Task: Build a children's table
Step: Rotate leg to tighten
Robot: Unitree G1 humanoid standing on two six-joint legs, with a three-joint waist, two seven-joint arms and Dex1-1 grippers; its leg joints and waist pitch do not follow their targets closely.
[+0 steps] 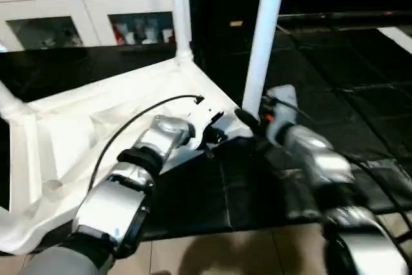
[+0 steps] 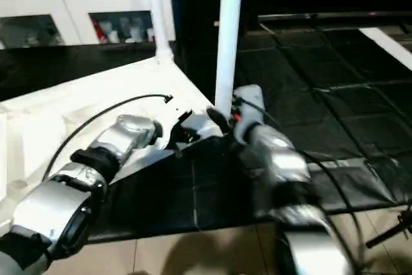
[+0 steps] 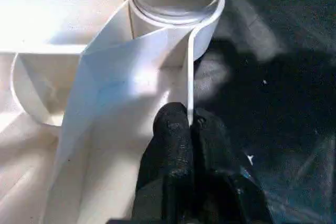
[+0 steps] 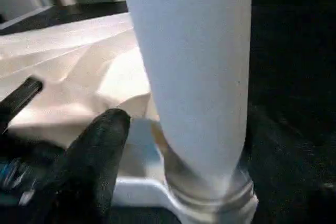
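The table top (image 1: 96, 133) lies upside down on the dark table (image 1: 335, 94); a leg (image 1: 264, 37) stands in its near corner socket (image 3: 176, 9); the left gripper (image 3: 189, 124) pinches the rim beside it; the right gripper (image 4: 100, 145) stands open around that leg; a cabinet (image 1: 77, 11) stands behind.

Dim room, dark table covering (image 1: 360, 94) nearly black. Upturned white table top (image 1: 77, 133) blows out bright, ribs lost in glare. Right forearm (image 1: 322, 165) smeared by motion blur; left forearm (image 1: 129, 185) sharper. Far cabinet (image 1: 84, 11) soft, hazy. In the right wrist view, leg (image 4: 194, 66) is close, out of focus, bluish. Soft shadow beside corner socket (image 3: 176, 11).
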